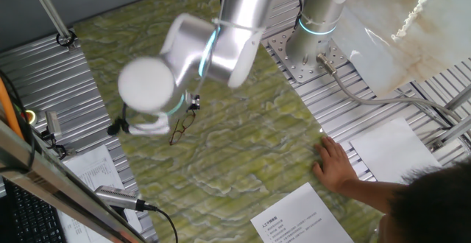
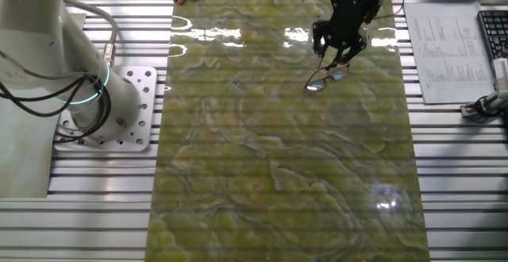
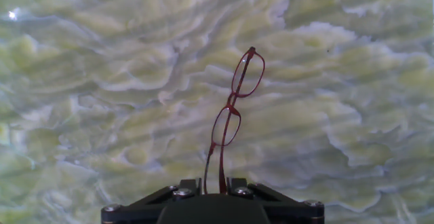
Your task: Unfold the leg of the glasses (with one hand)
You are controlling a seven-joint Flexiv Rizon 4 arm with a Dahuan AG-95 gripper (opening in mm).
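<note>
Hovering low over the green-and-cream marbled tabletop [image 2: 278, 175], the slim black two-finger gripper [image 2: 340, 49] on the silver robot arm sits right at one end of the small pair of thin dark reddish-brown wire-framed glasses [image 3: 234, 108]. The glasses hang from the gripper above the marble, towards the far end of the table in the other fixed view, with both clear lenses strung out away from the hand. In the hand view, the thin straight temple leg [image 3: 221, 166] runs from the nearer lens back under the gripper body, alongside a second thin line that may be the other leg. The fingertips themselves are blurred in the fixed views, but the jaws stand nearly closed and have hold of the leg. Judging by how the leg trails away from the frame, the unfolding looks under way or nearly done; confirming full opening and letting go seem left.
</note>
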